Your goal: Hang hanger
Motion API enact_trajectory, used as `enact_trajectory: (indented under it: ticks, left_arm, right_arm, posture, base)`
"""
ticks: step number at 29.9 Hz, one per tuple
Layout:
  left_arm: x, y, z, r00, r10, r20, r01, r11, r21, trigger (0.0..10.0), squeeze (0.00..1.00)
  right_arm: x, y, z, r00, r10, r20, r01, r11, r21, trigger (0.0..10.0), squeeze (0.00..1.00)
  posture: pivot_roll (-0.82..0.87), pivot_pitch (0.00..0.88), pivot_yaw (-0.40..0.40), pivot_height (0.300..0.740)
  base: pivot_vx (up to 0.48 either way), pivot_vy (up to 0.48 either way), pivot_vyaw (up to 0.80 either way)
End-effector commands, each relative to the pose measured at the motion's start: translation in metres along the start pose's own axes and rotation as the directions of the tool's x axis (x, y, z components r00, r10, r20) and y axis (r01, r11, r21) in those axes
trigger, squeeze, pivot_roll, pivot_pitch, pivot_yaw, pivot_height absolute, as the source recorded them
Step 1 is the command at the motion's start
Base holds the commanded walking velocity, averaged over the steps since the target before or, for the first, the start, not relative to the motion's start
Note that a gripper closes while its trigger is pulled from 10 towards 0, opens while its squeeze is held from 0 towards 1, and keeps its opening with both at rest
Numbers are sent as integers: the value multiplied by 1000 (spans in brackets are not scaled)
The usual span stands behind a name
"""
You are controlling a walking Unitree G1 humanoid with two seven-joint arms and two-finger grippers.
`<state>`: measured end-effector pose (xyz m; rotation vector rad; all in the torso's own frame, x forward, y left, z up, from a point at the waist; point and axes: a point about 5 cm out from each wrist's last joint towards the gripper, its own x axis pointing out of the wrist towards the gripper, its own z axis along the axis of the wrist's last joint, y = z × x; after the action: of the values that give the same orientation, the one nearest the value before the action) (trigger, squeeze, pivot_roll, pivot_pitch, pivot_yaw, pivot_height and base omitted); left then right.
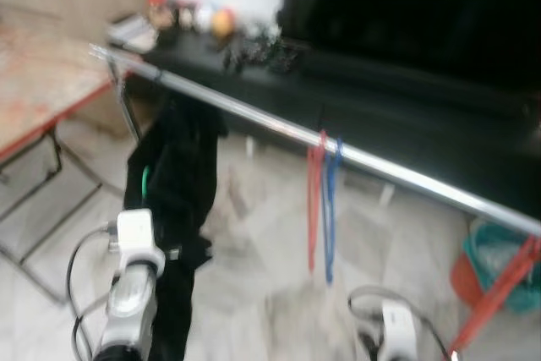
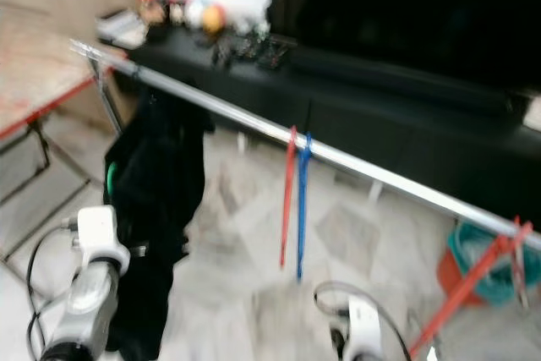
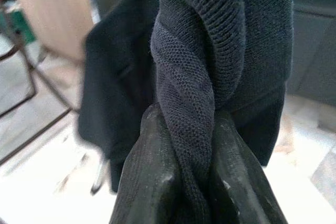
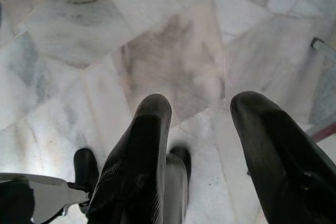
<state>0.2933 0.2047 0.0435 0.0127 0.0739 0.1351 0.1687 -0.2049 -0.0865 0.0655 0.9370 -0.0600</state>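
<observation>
A silver clothes rail [image 1: 254,116] runs slantwise across the room. A black knit garment [image 1: 173,183] hangs from its left part, with a bit of green hanger [image 1: 145,180] showing at its edge. A red hanger [image 1: 314,200] and a blue hanger [image 1: 330,209] hang side by side near the rail's middle. My left arm [image 1: 135,281] reaches up to the garment. In the left wrist view my left gripper [image 3: 189,116] is shut on a twisted fold of the black garment [image 3: 210,40]. My right gripper [image 4: 202,103] is low, open, with nothing between its fingers, pointing at the marble floor [image 4: 168,61].
Behind the rail stands a long black TV cabinet [image 1: 355,99] with small ornaments [image 1: 224,27] and a big dark screen [image 1: 406,6]. A folding table with a red edge [image 1: 51,120] is on the left. A teal and red basket [image 1: 499,264] and red hangers are at right.
</observation>
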Motion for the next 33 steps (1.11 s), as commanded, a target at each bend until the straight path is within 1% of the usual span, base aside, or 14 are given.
enact_trajectory:
  ticks: [1,6,7,8,11,20,30,31,33]
  left_arm:
    - [2,-4,7,999,-22,42,21,1000,3,10000,0]
    - [2,-6,9,998,-45,49,45,999,9,10000,0]
    - [2,-7,10,997,-60,54,58,998,36,10000,0]
    - [3,-7,10,996,-63,55,61,997,42,10000,0]
    - [3,-7,10,997,-53,57,51,998,30,10000,0]
    - [4,-7,13,997,-54,63,52,998,29,10000,0]
    - [4,-11,13,994,-87,67,86,996,23,10000,0]
    - [4,-13,14,992,-108,69,107,994,19,10000,0]
    - [4,-15,14,990,-120,71,119,993,20,10000,0]
  right_arm:
    - [-1,-3,-1,1000,-9,-6,9,1000,-6,10000,0]
    - [-1,-3,-1,1000,-4,-9,3,1000,-10,10000,0]
    - [-1,-3,-1,1000,-1,-9,1,1000,-12,10000,0]
    - [-1,-3,-1,1000,-1,-9,1,1000,-12,10000,0]
    - [-1,-3,-1,1000,0,-9,-1,1000,-14,10000,0]
    - [0,-3,1,1000,7,-9,-7,1000,-22,10000,0]
    - [0,-3,0,1000,11,-18,-12,1000,-21,10000,0]
    - [0,-3,-1,1000,14,-22,-14,1000,-23,10000,0]
    - [0,-3,-1,1000,15,-22,-15,1000,-23,10000,0]
  posture:
    - [-73,0,6,740]
    - [-71,0,4,740]
    - [-69,0,2,740]
    - [-69,0,2,740]
    - [-63,0,-2,740]
    - [-58,0,-8,740]
    - [-63,0,-5,740]
    - [-63,0,-5,740]
    - [-63,0,-5,740]
  base:
    - [259,0,0]
    - [256,0,0]
    - [259,0,0]
    - [255,0,0]
    - [255,0,0]
    - [274,0,0]
    - [0,0,0]
    - [0,0,0]
    - [0,0,0]
